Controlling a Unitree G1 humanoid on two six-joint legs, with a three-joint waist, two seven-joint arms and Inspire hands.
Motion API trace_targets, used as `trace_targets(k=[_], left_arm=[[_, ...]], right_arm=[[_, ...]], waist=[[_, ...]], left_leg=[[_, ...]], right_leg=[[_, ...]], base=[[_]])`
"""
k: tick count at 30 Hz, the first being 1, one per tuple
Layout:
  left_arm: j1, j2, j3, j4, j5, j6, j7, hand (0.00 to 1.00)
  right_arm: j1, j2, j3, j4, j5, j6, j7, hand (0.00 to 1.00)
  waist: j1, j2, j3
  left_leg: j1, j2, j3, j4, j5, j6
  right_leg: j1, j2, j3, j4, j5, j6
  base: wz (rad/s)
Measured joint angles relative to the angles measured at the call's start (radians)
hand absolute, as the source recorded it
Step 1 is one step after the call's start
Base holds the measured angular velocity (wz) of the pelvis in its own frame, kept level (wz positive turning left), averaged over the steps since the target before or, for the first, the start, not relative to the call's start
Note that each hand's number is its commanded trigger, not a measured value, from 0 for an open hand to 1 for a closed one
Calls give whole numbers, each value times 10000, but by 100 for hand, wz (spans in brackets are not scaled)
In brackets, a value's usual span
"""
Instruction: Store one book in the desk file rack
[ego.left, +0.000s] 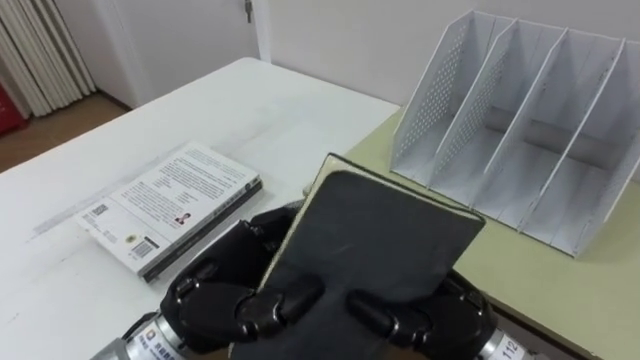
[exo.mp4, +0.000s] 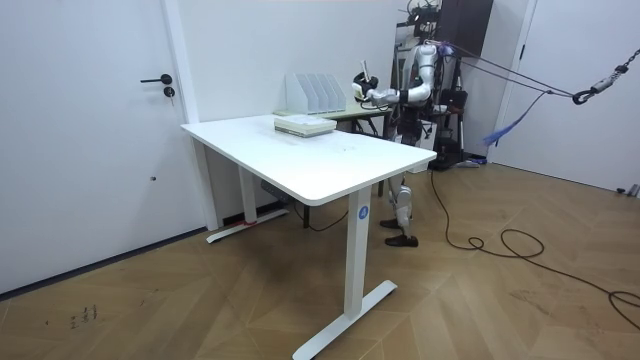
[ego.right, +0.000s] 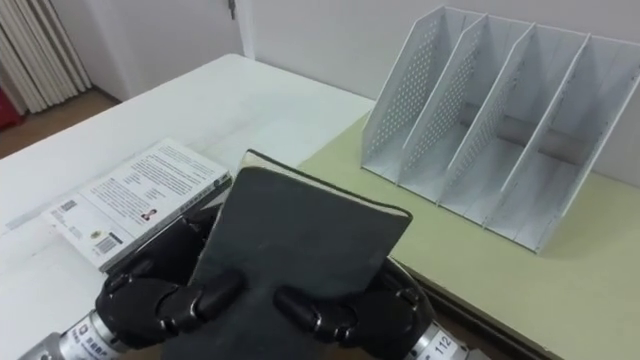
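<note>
A dark grey book (ego.left: 375, 235) (ego.right: 295, 240) is held tilted up in front of me, close to the camera. My left hand (ego.left: 225, 295) (ego.right: 160, 300) grips its lower left side and my right hand (ego.left: 420, 320) (ego.right: 345, 315) its lower right side, fingers curled over the cover. The white perforated file rack (ego.left: 520, 120) (ego.right: 490, 110) stands at the far right on a pale green surface (ego.left: 560, 290), its slots facing me and holding nothing. In the room view I stand at the far side of the white desk (exo.mp4: 300, 160), with the rack (exo.mp4: 315, 93) before me.
A white book lies flat on the white desk (ego.left: 110, 130) to my left. A door and curtain show at the far left. Bare green surface lies between the held book and the rack.
</note>
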Motion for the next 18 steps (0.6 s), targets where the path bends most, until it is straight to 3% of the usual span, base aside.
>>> trace_targets(k=[5, 9, 13, 18], left_arm=[[0, 7, -3, 620, -15, -11, 287, 0], [-1, 6, -84, 681, -218, -11, 489, 0], [2, 6, -154, 1009, -356, -12, 727, 0], [6, 7, -141, 1036, -358, -12, 887, 0]], right_arm=[[9, -26, 119, -15, -5, 0, 112, 100], [8, -32, 161, -16, 4, 1, 159, 100], [10, -65, 163, 5, 4, 1, 173, 100], [12, -102, 147, 20, 4, 0, 167, 100]], waist=[[-31, -14, -6], [-45, 107, 29], [-59, 229, 0], [-20, 229, 1]], left_leg=[[8, 1, -5, 12, -1, 1], [0, 4, -14, 9, -1, 1], [-51, 5, -27, 8, -1, 0], [-56, 3, -25, 13, 0, -1]], right_leg=[[32, -1, -14, -8, 0, 1], [37, 0, -23, -3, 0, 0], [37, 3, -33, -14, 0, -1], [-15, 0, -43, -18, -5, -2]], base=[[0], [0], [0], [0]])
